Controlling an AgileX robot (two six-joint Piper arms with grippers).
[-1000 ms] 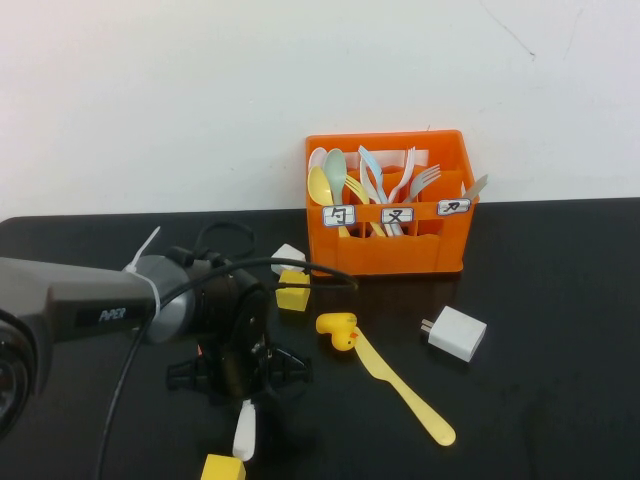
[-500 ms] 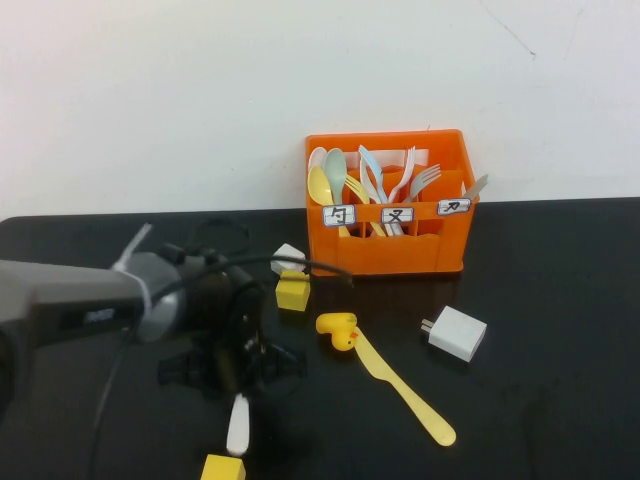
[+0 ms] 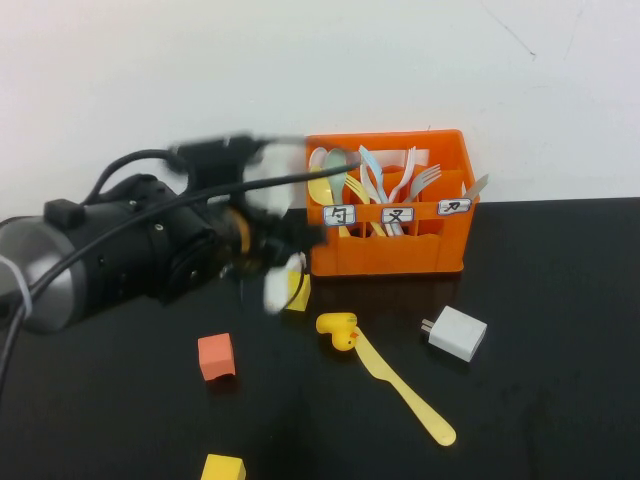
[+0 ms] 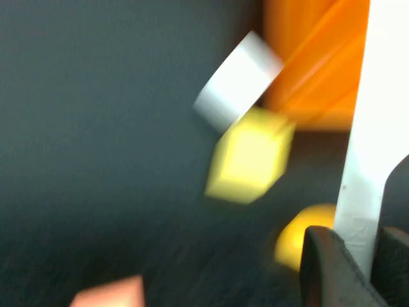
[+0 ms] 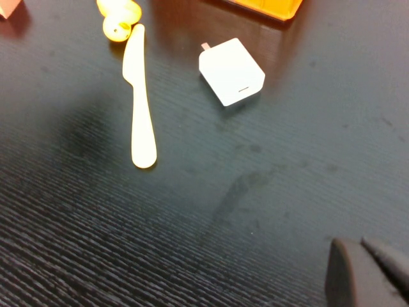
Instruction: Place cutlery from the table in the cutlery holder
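My left gripper [image 3: 268,262] is shut on the white knife [image 3: 275,286] and holds it above the table [image 3: 560,400], just left of the orange cutlery holder [image 3: 400,250]. In the left wrist view the white knife [image 4: 372,128] rises from between the closed fingers [image 4: 327,272], with the holder [image 4: 313,57] beyond. The yellow knife [image 3: 402,388] lies flat on the table in front of the holder, its tip by the yellow duck [image 3: 338,329]. It also shows in the right wrist view [image 5: 140,96]. My right gripper [image 5: 367,263] is shut and empty, high over bare table, out of the high view.
A white charger block [image 3: 455,333] lies right of the yellow knife. An orange-red cube [image 3: 215,356] and a yellow cube [image 3: 222,467] lie at the front left. Another yellow cube [image 4: 252,153] and a small white block [image 4: 236,80] sit by the holder's left corner. Pastel spoons and forks stand in the holder.
My left arm has risen from the front left of the table and swung toward the holder with the white knife. The orange-red cube under it has come into view.
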